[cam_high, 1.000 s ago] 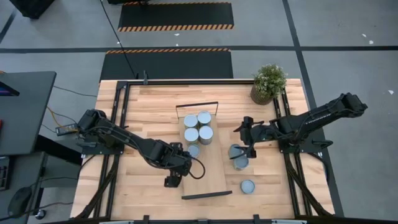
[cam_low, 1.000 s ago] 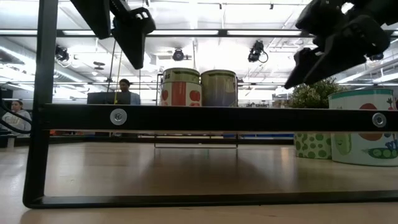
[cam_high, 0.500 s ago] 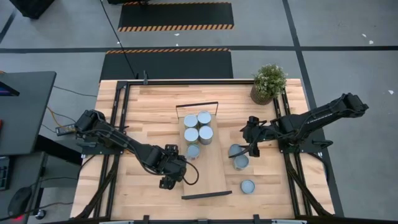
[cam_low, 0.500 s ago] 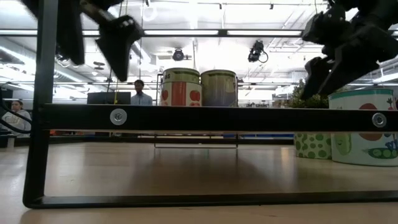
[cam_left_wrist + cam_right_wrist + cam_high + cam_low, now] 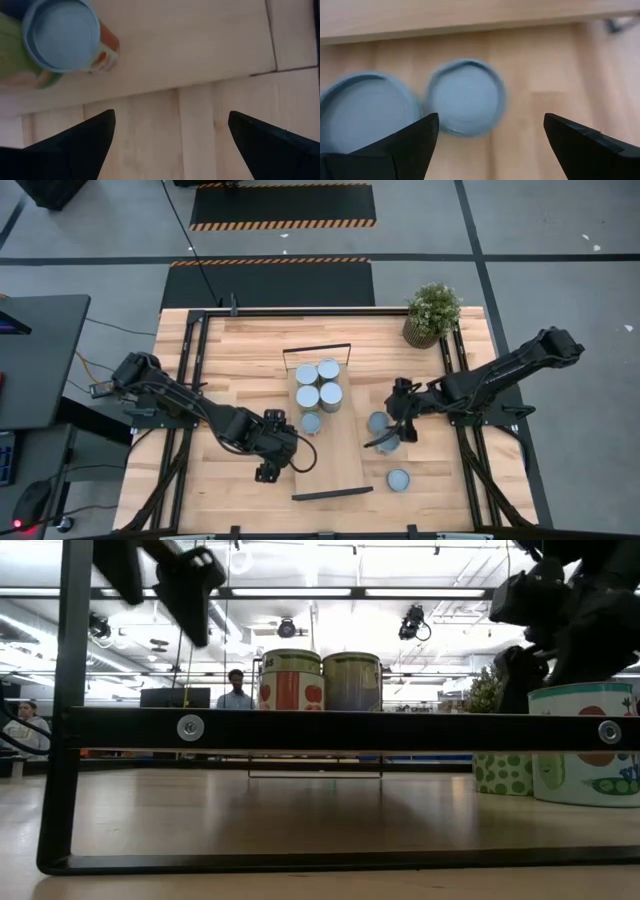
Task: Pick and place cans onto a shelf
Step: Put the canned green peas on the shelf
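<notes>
High view: left tool (image 5: 268, 461) backed off shelf (image 5: 330, 463), splayed, empty; fifth can (image 5: 311, 423) left standing there. Right tool (image 5: 398, 426) dropped, gaping, over two cans (image 5: 378, 422) beside shelf's right edge. Next pick likely.

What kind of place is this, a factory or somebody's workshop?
Probably a robotics lab in a big open hall: grey floor with orange-and-black striped hazard mats, ceiling strip lights, and a light-wood plank table on a black frame.

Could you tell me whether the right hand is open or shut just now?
Open: the right hand shows two dark fingers spread wide above two cans, gripping nothing.
</notes>
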You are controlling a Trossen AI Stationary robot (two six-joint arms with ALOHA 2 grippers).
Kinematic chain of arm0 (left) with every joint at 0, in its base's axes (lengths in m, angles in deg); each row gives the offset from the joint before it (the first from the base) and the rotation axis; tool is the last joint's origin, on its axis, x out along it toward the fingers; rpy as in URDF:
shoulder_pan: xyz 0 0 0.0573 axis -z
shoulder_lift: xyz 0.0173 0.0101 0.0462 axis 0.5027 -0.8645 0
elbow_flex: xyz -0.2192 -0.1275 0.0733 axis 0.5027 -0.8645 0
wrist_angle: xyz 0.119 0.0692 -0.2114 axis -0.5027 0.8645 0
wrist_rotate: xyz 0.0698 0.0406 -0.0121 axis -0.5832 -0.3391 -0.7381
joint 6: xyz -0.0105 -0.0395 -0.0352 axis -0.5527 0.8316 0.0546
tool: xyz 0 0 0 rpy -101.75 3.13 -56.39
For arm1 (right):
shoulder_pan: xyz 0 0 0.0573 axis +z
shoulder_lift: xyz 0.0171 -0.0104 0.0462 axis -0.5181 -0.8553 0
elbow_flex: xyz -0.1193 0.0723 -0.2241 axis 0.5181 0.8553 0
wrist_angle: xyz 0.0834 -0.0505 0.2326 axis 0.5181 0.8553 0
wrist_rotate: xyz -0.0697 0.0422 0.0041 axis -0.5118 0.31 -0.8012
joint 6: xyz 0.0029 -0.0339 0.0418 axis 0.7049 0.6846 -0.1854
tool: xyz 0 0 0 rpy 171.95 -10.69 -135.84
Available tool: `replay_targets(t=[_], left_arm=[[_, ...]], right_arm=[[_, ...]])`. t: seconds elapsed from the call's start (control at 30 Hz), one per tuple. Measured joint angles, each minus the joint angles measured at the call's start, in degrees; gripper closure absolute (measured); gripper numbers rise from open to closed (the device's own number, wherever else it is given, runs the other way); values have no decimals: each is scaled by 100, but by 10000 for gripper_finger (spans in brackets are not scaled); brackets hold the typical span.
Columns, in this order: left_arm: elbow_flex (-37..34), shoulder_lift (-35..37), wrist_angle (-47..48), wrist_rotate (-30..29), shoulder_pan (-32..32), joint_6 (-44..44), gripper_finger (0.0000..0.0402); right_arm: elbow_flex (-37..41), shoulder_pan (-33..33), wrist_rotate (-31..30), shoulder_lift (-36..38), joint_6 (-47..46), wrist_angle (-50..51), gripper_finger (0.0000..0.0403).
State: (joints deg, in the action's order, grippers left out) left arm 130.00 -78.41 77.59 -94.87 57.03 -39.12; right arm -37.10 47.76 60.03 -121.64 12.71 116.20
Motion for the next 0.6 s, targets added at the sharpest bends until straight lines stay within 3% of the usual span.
replay_targets(t=[0.2,0.37,0.6], left_arm=[[0,72,-97,-77,-4,1,8],[0,73,-113,-80,-4,2,8],[0,73,-120,-79,-4,6,8]], right_arm=[[0,197,535,-180,258,-500,35],[0,217,-279,-55,232,-404,35],[425,115,-170,-169,449,-1226,35]])
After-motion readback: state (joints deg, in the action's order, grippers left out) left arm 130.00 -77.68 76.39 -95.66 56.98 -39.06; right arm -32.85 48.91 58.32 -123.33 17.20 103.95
